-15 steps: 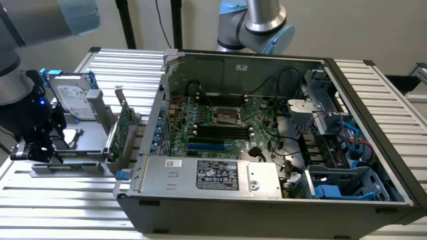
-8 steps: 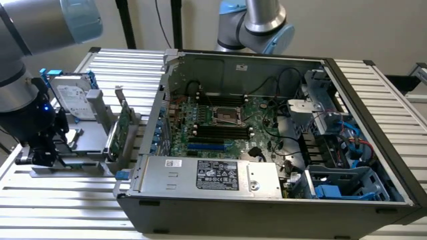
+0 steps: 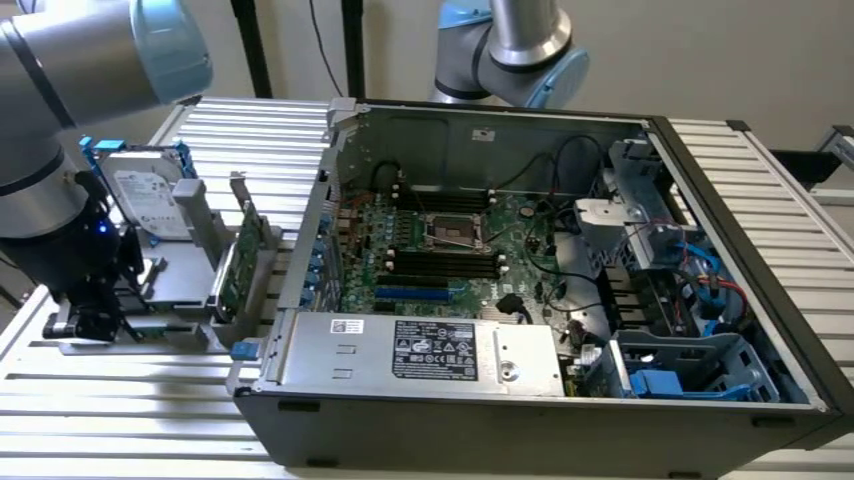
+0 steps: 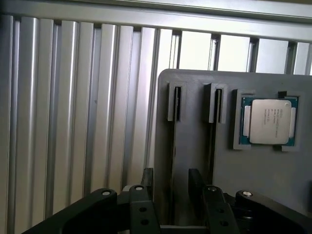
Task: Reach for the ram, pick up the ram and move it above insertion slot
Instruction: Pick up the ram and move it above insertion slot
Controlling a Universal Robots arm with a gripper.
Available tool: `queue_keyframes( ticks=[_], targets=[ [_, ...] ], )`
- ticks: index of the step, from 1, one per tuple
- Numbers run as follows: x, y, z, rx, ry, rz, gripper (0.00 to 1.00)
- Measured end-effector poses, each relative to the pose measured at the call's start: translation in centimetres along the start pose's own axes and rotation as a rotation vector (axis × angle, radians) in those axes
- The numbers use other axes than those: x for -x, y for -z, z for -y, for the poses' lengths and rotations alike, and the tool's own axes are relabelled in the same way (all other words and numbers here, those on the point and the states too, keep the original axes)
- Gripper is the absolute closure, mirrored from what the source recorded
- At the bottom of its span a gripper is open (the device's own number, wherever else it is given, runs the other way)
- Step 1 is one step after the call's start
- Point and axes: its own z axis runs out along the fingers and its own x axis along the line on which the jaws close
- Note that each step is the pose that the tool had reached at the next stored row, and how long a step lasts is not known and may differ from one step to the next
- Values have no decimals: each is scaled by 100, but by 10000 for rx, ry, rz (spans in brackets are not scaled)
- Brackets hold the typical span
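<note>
Editor: Where is the pincer (image 3: 88,318), and why so low?

Photographer: It hangs over the grey parts holder (image 4: 263,180) at the exterior view's left, fingers (image 4: 141,214) part open and gripping nothing. They straddle one of the holder's two upright grooves, which I judge lets them pinch a thin stick by its flat faces.

Editor: And the ram (image 4: 172,161)?

Photographer: Probably the thin dark edge standing in the groove between the fingers. Seen edge-on, it cannot be told from the groove with certainty. It is not lifted.

Editor: The count?

Photographer: Two arms, one pincer, two fingers, two grooves. One processor chip (image 4: 269,121) in its pocket, one hard drive (image 3: 147,200), one wide green card (image 3: 240,265) held upright. One computer case (image 3: 534,425) lies open on the slatted bench (image 3: 120,400), motherboard (image 3: 454,250) facing up, presumably so its slots can be reached from above.
</note>
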Motion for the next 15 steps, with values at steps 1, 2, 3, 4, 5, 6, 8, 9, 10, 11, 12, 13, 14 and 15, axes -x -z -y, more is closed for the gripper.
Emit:
queue_keyframes(
  ticks=[1,2,3,4,5,6,8,9,10,11,12,13,14,15],
  targets=[
    [0,-18,3,0,3,0,58],
    [-1,-36,6,0,7,0,58],
    [-1,-53,10,0,12,0,58],
    [-1,-69,12,0,17,2,58],
    [-1,-84,13,0,21,7,58],
    [-1,-95,13,-1,24,16,58],
    [-2,-103,13,-1,27,24,58],
    [-2,-107,13,-1,28,27,58],
    [-1,-113,14,-2,28,29,58],
    [-1,-118,14,-2,29,30,58],
    [-1,-123,14,-2,29,32,58],
    [-1,-127,14,-1,31,33,58],
    [-1,-129,13,-1,31,35,58],
    [-1,-132,14,-1,32,37,58]
  ],
)
